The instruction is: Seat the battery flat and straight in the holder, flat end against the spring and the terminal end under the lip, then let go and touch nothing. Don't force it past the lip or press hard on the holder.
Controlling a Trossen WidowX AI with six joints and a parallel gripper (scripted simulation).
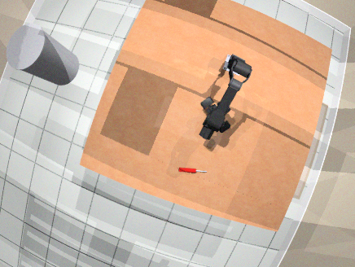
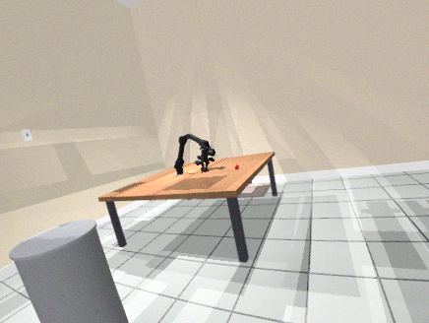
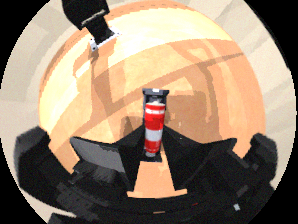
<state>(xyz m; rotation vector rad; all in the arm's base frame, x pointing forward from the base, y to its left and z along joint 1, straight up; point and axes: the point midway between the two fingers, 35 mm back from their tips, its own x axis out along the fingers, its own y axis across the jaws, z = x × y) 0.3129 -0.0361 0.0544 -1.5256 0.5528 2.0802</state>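
Red-and-white banded cylindrical battery (image 3: 154,127) between the black tapered fingertips of the hand (image 3: 153,127) (image 2: 205,168), which is clamped on it, near its lower end in the wrist view. Long axis runs up the wrist view, about in line with the black holder (image 3: 156,92) under it; holder ends show past both battery ends. Looks lined up, but full seating, spring and lip contact: can't tell. Likely step: final settling, then release. Coming move turns on keeping that axis parallel to the holder, no push past the lip, no hard press; fingers then part sideways and lift straight. Tilt or drag on opening is the risk. Farther off on the wooden worktop (image 1: 134,140) (image 2: 167,195), red-handled screwdriver (image 1: 187,170) (image 2: 236,166) lies well apart, nearer the edge, with room around the hand for lifting.
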